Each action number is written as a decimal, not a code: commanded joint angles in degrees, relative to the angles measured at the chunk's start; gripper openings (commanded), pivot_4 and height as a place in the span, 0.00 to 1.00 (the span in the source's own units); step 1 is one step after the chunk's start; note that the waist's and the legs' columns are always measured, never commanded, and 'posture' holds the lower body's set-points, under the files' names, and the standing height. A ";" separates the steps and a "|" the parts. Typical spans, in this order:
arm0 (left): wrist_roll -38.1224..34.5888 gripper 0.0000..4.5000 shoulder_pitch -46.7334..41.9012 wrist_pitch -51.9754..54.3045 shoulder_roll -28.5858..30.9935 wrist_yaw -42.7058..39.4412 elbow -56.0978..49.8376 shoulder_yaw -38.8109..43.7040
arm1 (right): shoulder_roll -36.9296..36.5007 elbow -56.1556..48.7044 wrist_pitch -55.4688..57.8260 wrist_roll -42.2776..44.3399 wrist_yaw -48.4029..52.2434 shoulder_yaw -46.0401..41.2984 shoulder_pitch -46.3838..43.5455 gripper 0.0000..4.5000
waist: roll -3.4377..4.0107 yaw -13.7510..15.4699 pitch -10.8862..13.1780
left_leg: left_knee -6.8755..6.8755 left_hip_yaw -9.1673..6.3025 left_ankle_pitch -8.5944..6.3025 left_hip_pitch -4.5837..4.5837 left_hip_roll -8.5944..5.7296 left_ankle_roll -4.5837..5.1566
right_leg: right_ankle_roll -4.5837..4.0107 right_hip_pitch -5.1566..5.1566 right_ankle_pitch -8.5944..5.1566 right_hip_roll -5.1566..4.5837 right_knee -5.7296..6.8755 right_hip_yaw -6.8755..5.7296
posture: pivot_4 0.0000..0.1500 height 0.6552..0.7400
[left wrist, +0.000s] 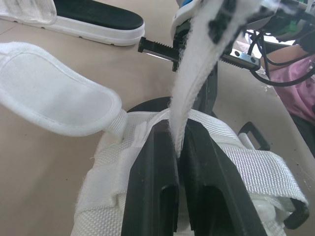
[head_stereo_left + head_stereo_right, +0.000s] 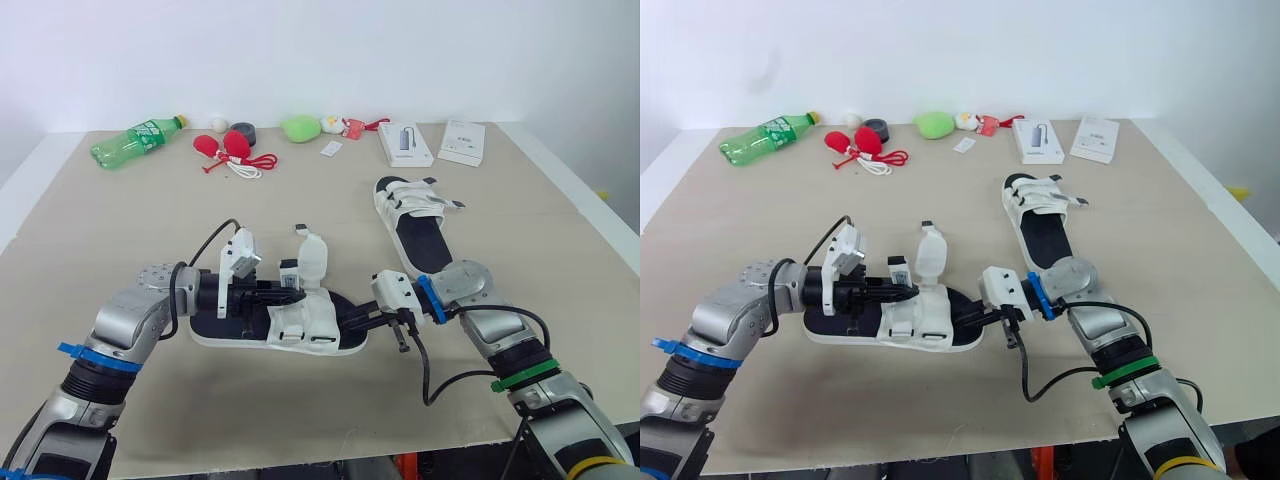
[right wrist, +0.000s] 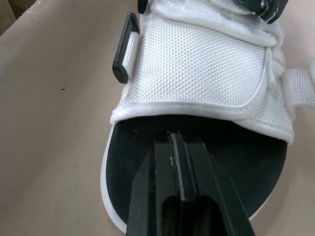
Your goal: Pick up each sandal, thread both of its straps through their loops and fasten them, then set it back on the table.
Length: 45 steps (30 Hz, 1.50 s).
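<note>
On the head camera, your left gripper (image 2: 293,291) reaches in over the near sandal (image 2: 245,337). That sandal lies flat on the table (image 2: 120,230) close in front of you, long axis left to right, strapped end toward your right. Your right gripper (image 2: 347,322) is at that end. The second sandal (image 2: 420,240) lies well apart at the right, long axis running away from you, straps at the far end.

In the left wrist view, your fingers (image 1: 152,162) are clamped on a narrow white strap (image 1: 194,73) that rises upright. A wider flap (image 1: 54,98) stands open beside it.

In the right wrist view, your fingers (image 3: 152,187) are pressed together, their tips on the black footbed (image 3: 128,162) just short of the white upper band (image 3: 197,64).
</note>
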 commanded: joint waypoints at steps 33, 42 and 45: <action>-3.97 0.01 -9.53 16.12 -2.09 1.03 5.62 1.31 | -0.83 3.39 -1.93 -3.48 -0.06 0.87 0.19 0.00 | -0.02 -0.06 0.01 | 0.03 -0.09 0.04 -0.09 -0.03 0.05 | 0.14 -0.03 0.07 0.06 0.00 0.01 | 1.00 1.00; 0.37 0.01 -10.84 16.12 -1.87 1.68 11.01 -0.25 | -1.11 2.44 -1.26 -3.43 -0.58 0.71 0.75 0.00 | -0.01 -0.06 0.01 | 0.02 -0.09 0.04 -0.09 -0.03 0.04 | 0.13 -0.04 0.07 0.05 0.00 0.01 | 1.00 1.00; -0.71 0.01 -12.03 17.95 -2.83 2.62 12.93 2.06 | -1.08 2.68 -1.28 -3.43 -0.63 0.68 0.53 0.00 | -0.02 -0.05 0.01 | 0.02 -0.10 0.04 -0.10 -0.04 0.04 | 0.13 -0.05 0.07 0.05 0.00 0.00 | 1.00 1.00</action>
